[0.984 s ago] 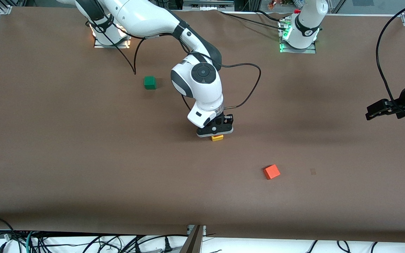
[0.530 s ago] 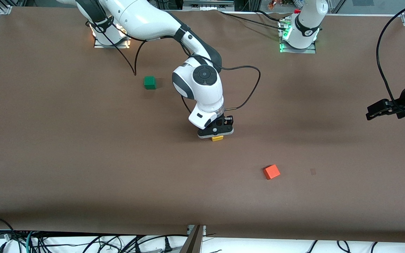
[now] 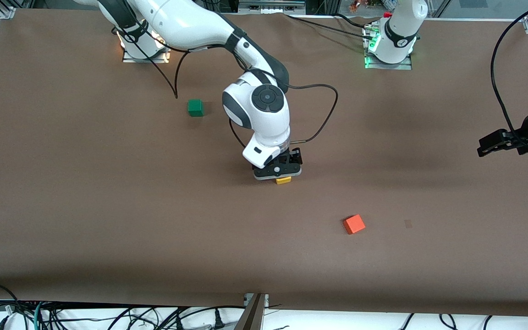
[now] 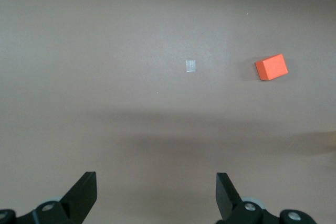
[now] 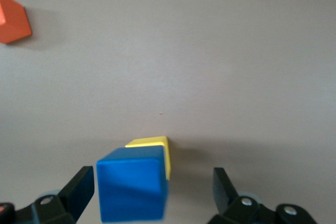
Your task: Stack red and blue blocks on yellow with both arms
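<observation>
My right gripper [image 3: 277,172] hangs low over the yellow cube [image 3: 283,180] near the table's middle. In the right wrist view my right gripper [image 5: 152,184] is open, and the blue cube [image 5: 132,190] sits between the spread fingers, touching neither, over the yellow cube [image 5: 152,143]. The blue cube looks slightly skewed and blurred. The hand hides the blue cube in the front view. The red cube is in view. My left gripper [image 3: 485,145] waits open and empty above the left arm's end of the table; it also shows in the left wrist view [image 4: 156,188].
The red cube [image 3: 354,224] lies nearer the front camera than the yellow cube, toward the left arm's end; it also shows in both wrist views [image 4: 271,67] [image 5: 13,20]. A green cube [image 3: 195,107] lies nearer the right arm's base. A small pale mark [image 3: 408,223] is beside the red cube.
My right hand has shifted slightly toward the right arm's end while staying over the yellow cube. The left arm and the other cubes have not moved.
</observation>
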Controlling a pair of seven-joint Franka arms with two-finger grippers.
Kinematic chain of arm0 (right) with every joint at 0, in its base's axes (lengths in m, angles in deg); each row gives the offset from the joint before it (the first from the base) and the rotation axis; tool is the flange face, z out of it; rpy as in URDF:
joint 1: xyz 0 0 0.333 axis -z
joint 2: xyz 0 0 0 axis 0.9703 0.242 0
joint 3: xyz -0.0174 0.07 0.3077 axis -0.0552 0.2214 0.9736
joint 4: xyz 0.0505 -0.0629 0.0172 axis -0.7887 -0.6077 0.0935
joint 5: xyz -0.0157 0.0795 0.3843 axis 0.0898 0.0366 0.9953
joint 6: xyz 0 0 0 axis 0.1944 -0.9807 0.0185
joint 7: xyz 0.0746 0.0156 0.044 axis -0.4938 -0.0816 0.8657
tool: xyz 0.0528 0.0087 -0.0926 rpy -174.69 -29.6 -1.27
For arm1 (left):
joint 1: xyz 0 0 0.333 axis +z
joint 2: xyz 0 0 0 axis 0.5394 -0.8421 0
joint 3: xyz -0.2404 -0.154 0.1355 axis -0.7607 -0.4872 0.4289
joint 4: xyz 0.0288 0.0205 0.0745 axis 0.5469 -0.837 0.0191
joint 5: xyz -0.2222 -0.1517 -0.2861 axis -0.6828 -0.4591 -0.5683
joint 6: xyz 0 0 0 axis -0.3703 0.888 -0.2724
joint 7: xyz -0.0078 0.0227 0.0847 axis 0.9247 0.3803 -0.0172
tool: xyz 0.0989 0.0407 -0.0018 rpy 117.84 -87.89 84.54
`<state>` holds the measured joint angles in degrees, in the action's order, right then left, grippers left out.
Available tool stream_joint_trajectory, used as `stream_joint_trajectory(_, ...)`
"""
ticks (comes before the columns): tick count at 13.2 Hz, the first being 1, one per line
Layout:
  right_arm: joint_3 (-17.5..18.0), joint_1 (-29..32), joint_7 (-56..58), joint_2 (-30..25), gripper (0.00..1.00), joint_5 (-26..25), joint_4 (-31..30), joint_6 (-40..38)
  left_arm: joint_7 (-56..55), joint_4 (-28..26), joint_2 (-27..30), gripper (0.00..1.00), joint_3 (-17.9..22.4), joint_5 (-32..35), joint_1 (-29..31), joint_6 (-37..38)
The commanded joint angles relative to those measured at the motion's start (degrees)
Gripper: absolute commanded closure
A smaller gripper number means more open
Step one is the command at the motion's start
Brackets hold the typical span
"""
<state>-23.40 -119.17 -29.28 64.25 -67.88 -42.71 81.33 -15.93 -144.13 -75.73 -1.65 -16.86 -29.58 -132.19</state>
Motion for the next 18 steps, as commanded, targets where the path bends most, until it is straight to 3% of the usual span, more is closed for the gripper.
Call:
stream_joint_trajectory(1, 0.37, 5.1, 4.5, -8.06, 0.0, 4.85, -0.61, -9.37, 1.2, 0.59, 0.14, 0.0, -0.26, 0.34, 0.46, 0.04)
stream_joint_trajectory(5, -0.07, 18.63, 16.36, -16.33, 0.0, 14.79, -1.14, -21.66, 1.2, 0.59, 0.14, 0.0, -0.26, 0.26, 0.46, 0.04)
stream_joint_trajectory(9, -4.54, 21.29, 19.55, -27.65, 0.0, 14.63, -5.77, -31.71, 1.2, 0.59, 0.14, 0.0, -0.26, 0.26, 0.46, 0.04)
stream_joint_trajectory(14, -6.49, 21.29, 25.17, -48.39, 0.0, 7.6, -33.0, -25.23, 1.2, 0.59, 0.14, 0.0, -0.26, 0.26, 0.46, 0.04)
stream_joint_trajectory(18, -10.17, 21.29, 28.77, -50.01, 0.0, 8.04, -33.83, -25.75, 1.2, 0.59, 0.14, 0.0, -0.26, 0.26, 0.46, 0.04)
